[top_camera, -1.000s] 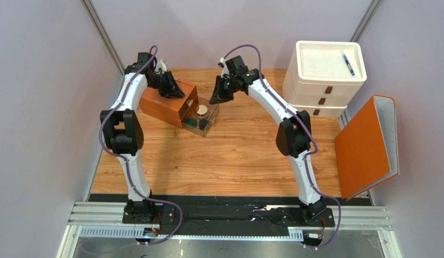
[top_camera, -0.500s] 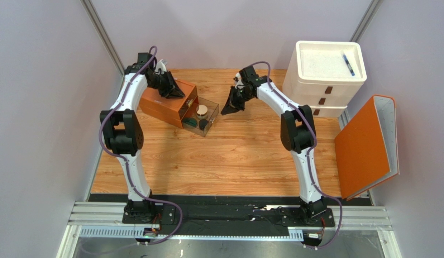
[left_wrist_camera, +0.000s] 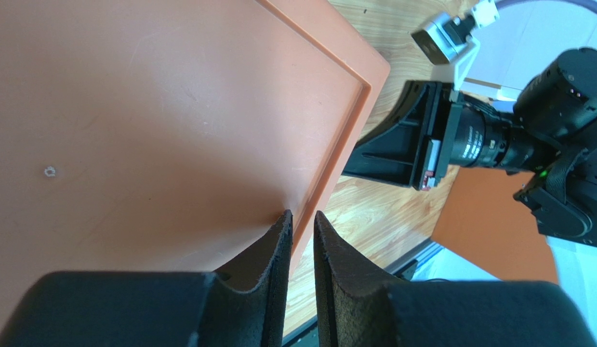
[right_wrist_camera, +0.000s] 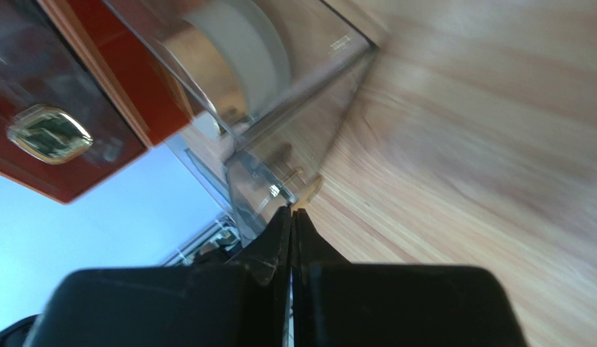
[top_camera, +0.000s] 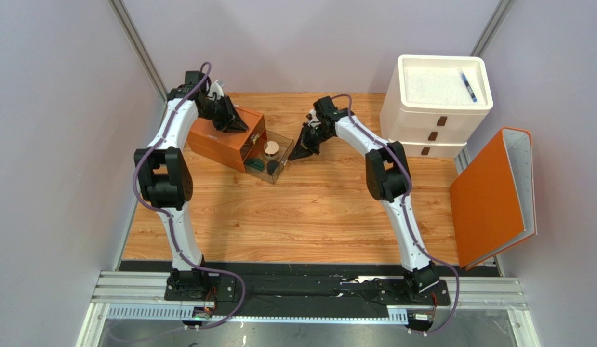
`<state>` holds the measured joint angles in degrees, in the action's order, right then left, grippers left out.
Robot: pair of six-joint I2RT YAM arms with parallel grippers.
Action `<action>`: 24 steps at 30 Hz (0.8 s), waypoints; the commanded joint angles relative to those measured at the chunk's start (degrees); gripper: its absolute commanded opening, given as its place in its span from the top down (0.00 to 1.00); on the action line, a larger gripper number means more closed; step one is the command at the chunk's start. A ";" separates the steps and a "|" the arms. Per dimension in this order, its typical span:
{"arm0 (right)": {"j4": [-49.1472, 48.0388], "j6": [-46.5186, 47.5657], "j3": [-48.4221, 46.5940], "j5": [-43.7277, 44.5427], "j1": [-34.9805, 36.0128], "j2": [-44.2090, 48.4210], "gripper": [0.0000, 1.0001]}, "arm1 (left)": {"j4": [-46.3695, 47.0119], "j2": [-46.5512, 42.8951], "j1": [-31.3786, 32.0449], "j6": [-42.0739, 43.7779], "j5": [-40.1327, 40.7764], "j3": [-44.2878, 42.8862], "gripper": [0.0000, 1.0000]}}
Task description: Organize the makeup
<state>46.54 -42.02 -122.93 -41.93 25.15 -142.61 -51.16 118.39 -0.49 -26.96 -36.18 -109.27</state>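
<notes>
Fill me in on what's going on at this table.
Two robot arms are organizing makeup in an orange drawer box. The left gripper sits at the box's top edge with its fingers nearly together; whether it grips is unclear. The clear drawer stands pulled out, with a round tan jar and dark-green discs inside. The right gripper, shut and empty, has its tips at the drawer's front, perhaps to push it.

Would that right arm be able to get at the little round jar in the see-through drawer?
Probably yes. The drawer is pulled out, nothing covers the jar, and the right fingers, shut, sit just outside its front wall.
</notes>
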 commanded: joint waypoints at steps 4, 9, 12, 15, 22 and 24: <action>-10.12 -13.49 -14.96 -5.26 2.98 -9.96 1.00 | -1.84 0.53 -0.56 1.03 3.40 -0.85 0.75; -21.31 -23.62 -16.63 -5.35 4.73 -13.13 1.00 | -2.72 0.62 -0.48 1.65 3.40 -1.29 0.75; -22.63 -26.62 -20.58 -5.35 5.96 -16.56 1.00 | -3.16 0.70 -0.56 2.00 3.31 -1.73 0.75; -23.86 -27.15 -20.77 -4.30 6.76 -17.44 1.00 | -4.30 0.88 -0.56 2.35 3.40 -2.87 0.75; -27.03 -28.91 -20.33 -2.89 8.34 -17.97 1.00 | -6.15 1.05 -0.56 3.14 3.84 -6.73 0.75; -27.38 -28.30 -19.81 -1.67 8.34 -17.18 1.00 | -7.02 1.23 -0.56 3.32 4.10 -8.23 0.75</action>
<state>21.98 -69.23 -141.51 -45.01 31.05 -159.30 -55.81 119.24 -0.54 -25.12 -33.30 -113.38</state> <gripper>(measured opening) 0.002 0.247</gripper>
